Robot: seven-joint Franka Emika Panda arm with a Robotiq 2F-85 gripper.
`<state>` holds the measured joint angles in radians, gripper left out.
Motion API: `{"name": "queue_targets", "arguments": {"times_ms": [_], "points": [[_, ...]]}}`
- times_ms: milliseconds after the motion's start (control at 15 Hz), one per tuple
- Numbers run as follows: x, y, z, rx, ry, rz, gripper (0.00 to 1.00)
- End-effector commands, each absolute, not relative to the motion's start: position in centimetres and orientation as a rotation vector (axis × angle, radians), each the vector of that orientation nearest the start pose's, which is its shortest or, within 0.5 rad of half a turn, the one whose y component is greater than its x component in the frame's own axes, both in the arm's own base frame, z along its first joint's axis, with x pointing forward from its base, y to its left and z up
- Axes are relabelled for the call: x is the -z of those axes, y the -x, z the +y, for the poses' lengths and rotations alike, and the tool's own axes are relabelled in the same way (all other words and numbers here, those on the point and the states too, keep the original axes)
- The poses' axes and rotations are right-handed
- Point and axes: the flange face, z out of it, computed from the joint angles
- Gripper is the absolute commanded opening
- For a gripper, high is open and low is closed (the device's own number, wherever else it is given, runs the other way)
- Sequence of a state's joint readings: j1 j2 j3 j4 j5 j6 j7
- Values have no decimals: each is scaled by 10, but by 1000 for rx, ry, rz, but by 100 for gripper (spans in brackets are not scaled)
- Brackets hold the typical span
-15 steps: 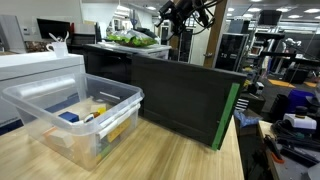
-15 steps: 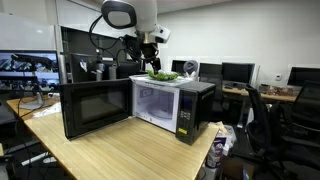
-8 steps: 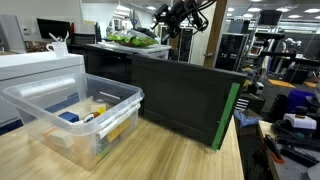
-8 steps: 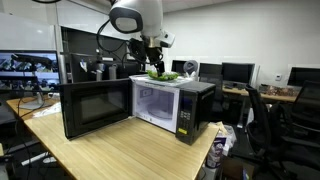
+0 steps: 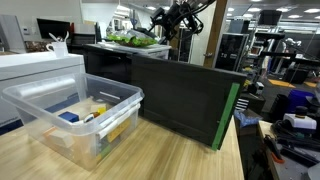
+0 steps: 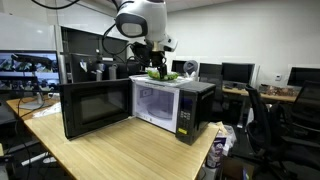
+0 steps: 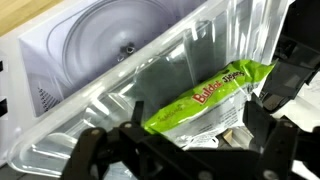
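A green snack packet lies in a shiny clear tray on top of a black microwave. The microwave's door stands swung open, and the wrist view shows the glass turntable inside. My gripper hangs just above the packet. It is open, with one finger on each side of the packet and nothing held. In both exterior views the gripper hovers over the green packet.
A clear plastic bin with several small items stands on the wooden table in front of the open door. A white appliance sits behind the bin. Monitors and an office chair stand past the microwave.
The arm has shifted a little above the microwave top and come down closer to the green packet. The jaws have stayed open.
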<state>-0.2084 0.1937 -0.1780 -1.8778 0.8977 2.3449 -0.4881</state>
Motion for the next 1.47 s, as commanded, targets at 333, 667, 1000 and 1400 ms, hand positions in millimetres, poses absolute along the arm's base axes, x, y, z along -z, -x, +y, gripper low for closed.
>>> {"name": "queue_targets", "arguments": {"times_ms": [333,667,1000,1400], "points": [[-440,-607,-229,714,2392,465,100],[-433,-611,-238,698,2371,490,100],[-425,-614,-241,680,2379,500,100],[-425,-619,-243,697,2381,469,100]]}}
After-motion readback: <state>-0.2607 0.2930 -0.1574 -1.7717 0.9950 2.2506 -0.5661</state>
